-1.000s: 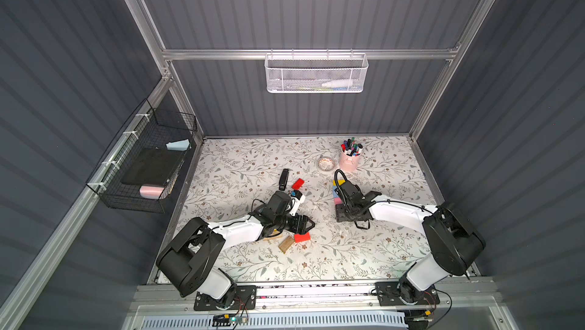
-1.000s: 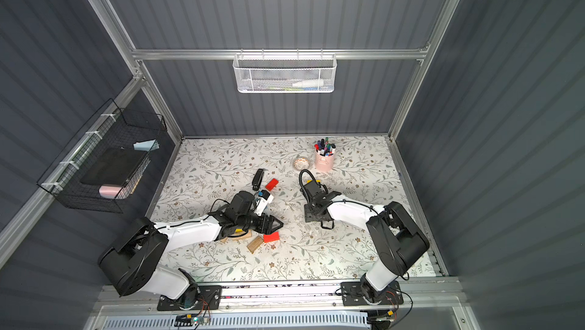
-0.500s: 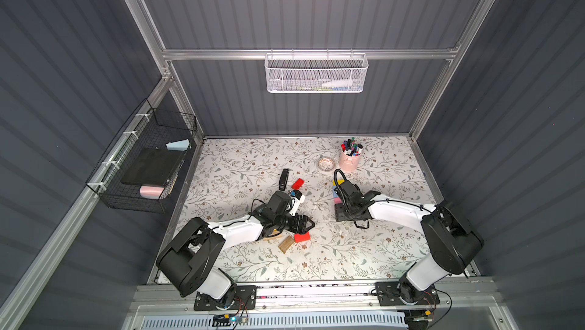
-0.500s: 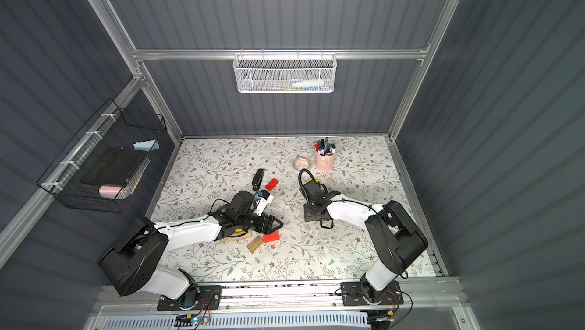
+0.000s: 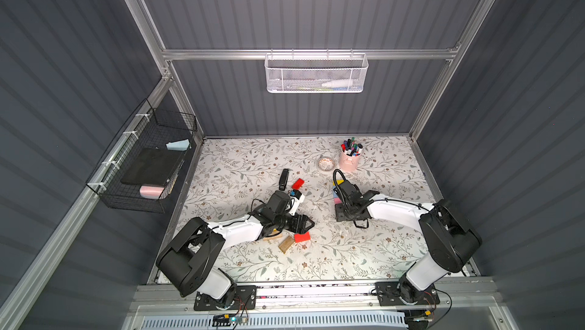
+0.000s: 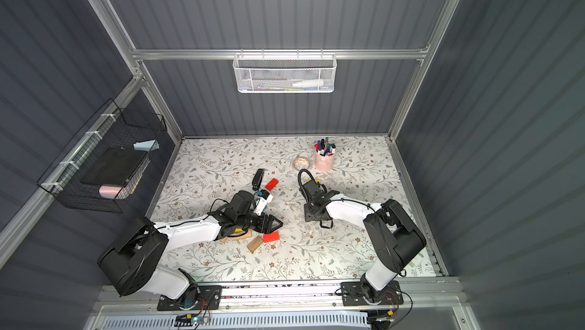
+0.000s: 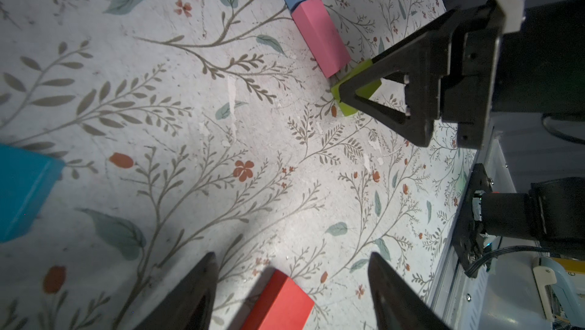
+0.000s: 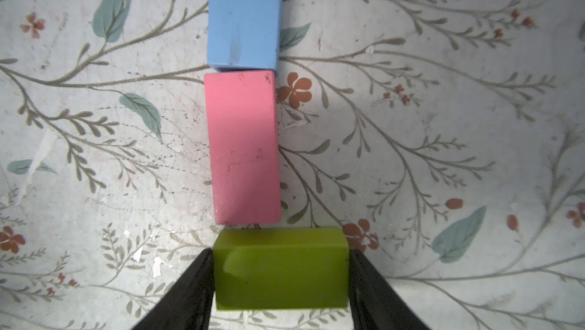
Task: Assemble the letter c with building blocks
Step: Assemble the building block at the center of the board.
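A blue block (image 8: 243,18), a pink block (image 8: 243,148) and a lime green block (image 8: 280,271) lie on the floral mat. Blue and pink run end to end, and the green one lies crosswise at the pink block's end. My right gripper (image 8: 280,254) is shut on the lime green block, one finger against each short end. My left gripper (image 7: 292,257) is open just above the mat, with a red block (image 7: 278,303) lying loose between and below its fingers. In both top views the left gripper (image 5: 311,224) hovers beside this red block (image 5: 301,237) and a plain wood block (image 5: 286,244).
A second red block (image 5: 297,183) and a black stapler (image 5: 284,178) lie behind the left arm. A teal block (image 7: 22,192) lies off to one side. A pink pen cup (image 5: 349,159) and a small dish (image 5: 326,164) stand at the back. A yellow block (image 5: 339,182) peeks out behind the right wrist.
The right gripper's fingers have drawn in slightly onto the lime green block. The left arm has not moved.
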{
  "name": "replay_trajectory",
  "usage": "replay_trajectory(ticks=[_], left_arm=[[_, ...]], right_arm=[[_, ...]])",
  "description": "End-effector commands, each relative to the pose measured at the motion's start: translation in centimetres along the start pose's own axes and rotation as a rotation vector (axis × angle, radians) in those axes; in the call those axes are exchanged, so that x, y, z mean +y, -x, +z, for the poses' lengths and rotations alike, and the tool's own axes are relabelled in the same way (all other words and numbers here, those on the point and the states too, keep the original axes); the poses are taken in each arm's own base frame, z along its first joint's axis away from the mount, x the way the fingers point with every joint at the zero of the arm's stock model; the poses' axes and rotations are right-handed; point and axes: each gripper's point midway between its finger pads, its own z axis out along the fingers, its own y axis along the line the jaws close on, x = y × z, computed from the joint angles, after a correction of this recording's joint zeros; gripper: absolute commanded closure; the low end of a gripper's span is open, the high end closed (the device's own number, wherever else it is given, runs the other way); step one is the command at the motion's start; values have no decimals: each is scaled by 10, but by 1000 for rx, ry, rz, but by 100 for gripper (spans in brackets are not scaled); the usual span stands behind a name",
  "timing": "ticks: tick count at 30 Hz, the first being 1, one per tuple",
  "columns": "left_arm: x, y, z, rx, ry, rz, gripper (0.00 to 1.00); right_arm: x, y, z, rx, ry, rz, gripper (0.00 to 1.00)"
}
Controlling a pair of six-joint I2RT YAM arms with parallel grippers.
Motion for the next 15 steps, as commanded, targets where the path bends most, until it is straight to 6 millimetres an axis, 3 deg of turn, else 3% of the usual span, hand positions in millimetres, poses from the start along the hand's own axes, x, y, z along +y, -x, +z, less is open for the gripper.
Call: replay_trajectory(ticks=[1,15], left_arm=[[0,1,1,2,-11,19,27],[1,0,3,6,-11,17,27]], right_arm=[[-3,8,-1,-14,-19,1,38],[-1,12,-2,-28,-2,2,36]])
